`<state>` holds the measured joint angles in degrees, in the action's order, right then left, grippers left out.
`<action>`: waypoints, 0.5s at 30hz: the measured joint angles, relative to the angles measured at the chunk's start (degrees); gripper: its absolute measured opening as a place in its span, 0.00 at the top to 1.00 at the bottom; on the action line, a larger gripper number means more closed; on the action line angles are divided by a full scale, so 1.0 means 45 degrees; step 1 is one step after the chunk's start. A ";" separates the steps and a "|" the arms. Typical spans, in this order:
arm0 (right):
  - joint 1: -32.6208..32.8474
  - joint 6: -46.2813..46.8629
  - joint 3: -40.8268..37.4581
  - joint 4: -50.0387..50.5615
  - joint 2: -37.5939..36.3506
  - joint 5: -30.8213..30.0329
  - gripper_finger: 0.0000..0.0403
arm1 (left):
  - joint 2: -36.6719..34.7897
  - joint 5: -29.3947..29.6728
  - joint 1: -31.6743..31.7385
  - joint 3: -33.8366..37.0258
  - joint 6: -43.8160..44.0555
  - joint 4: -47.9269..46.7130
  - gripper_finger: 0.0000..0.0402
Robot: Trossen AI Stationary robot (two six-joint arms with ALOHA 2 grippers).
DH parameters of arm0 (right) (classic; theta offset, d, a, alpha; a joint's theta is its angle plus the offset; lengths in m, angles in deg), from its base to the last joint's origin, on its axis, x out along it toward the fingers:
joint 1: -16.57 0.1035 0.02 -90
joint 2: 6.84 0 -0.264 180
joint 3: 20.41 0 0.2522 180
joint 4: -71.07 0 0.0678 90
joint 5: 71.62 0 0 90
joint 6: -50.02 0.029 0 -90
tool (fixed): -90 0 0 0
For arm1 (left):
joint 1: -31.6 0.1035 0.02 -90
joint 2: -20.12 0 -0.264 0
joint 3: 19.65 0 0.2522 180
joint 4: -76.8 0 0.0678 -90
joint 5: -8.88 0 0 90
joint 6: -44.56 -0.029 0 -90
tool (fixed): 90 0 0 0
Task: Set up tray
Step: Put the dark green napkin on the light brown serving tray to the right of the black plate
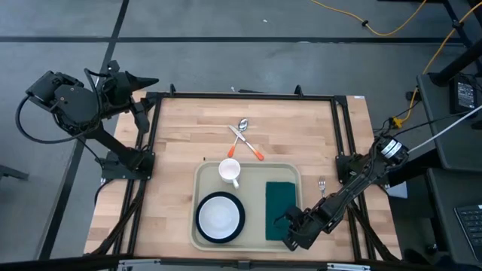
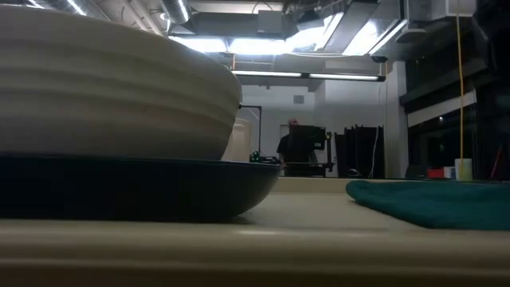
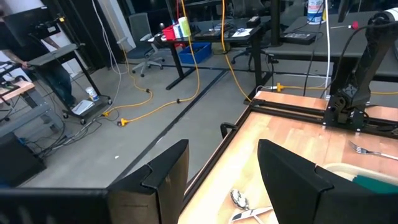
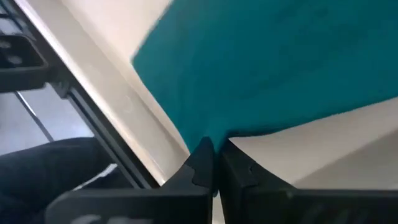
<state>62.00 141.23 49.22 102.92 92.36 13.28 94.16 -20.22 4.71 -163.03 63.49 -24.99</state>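
the right gripper (image 1: pixel 289 230) sits low at the near right corner of the tray (image 1: pixel 248 168), its fingers pinched together on the corner of the dark green napkin (image 1: pixel 280 207). from above, the cream tray lies on the near middle of the wooden table (image 1: pixel 188 128), its long axis running left to right, parallel to the table's near edge. inside it are a white bowl on a dark plate (image 1: pixel 220 217) at the left, a white mug (image 1: pixel 230 172) toward the far side, and the napkin at the right, lying lengthwise across the tray's short span. beyond the tray's far rim, a spoon (image 1: pixel 240 134) and an orange-handled utensil (image 1: pixel 248 143) cross each other on the bare wood; a fork (image 1: pixel 322 184) lies just beside the tray's right rim. the left gripper (image 1: pixel 143 80) waits off the far left corner of the table.

the low view looks across the tray floor (image 2: pixel 319 211): bowl (image 2: pixel 111 88) on plate (image 2: pixel 135 185) at left, napkin (image 2: pixel 434 199) at right.

in the left wrist view the left gripper's fingers (image 3: pixel 165 177) stand wide apart, holding nothing.

in the right wrist view the closed fingertips (image 4: pixel 202 163) clamp the napkin's (image 4: pixel 273 62) edge over the tray (image 4: pixel 106 81).
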 joint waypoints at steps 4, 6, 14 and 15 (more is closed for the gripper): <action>0.0101 0.0225 0.0000 -0.0003 0.0071 0.0305 0.98 | 0.0000 -0.0005 0.0000 0.0000 0.0005 0.0053 0.54; 0.0204 0.0356 0.0000 0.0034 0.0081 0.0427 0.98 | 0.0000 -0.0005 0.0000 0.0000 0.0005 0.0103 0.54; 0.0374 0.0635 0.0000 0.0039 0.0081 0.0412 0.98 | 0.0000 -0.0010 0.0000 0.0000 0.0003 0.0102 0.54; 0.0369 0.0635 0.0000 0.0039 0.0081 0.0403 0.98 | 0.0000 -0.0010 0.0000 0.0000 0.0005 0.0102 0.54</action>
<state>63.66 144.08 49.22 103.09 92.72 15.09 94.16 -20.26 4.71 -163.03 63.52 -24.53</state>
